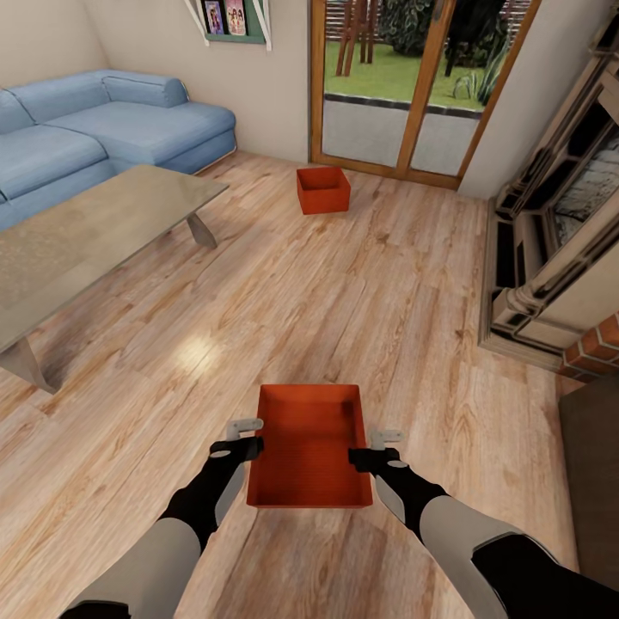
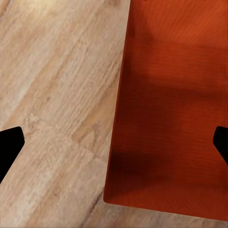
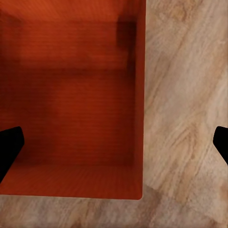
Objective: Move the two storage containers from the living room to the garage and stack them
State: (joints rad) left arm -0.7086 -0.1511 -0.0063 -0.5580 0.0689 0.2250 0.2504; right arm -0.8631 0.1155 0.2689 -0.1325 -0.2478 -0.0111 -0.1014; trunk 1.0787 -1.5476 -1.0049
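The left pincer (image 1: pixel 245 437) sits at the left long wall of the near storage container (image 1: pixel 311 447), and the right pincer (image 1: pixel 376 450) sits at its right long wall, the two roughly level with each other. From each wrist camera the fingers stand wide apart: in the left wrist view one dark fingertip (image 2: pixel 10 147) is over the wood and the other over the bin's inside, so the pincer straddles the wall without gripping it; the right wrist view shows the same, one fingertip (image 3: pixel 9 147) inside the bin and one over the planks. Whether any finger touches the wall I cannot tell.

The near storage container is an open red-orange bin, empty, lying flat on the light wood plank floor (image 1: pixel 361 292) of the living room, its long side running away from the robot.

The far storage container (image 1: pixel 323 190), alike in colour, stands on the same plank floor well apart from the first, near the wood-framed glass doors (image 1: pixel 404 86) at the far edge of the floor. To the left is the glass-topped coffee table (image 1: pixel 82 241), and behind it the blue sofa (image 1: pixel 103 120) along the far left corner. A fireplace surround (image 1: pixel 559 232) with brick at its base lines the right edge of the floor.
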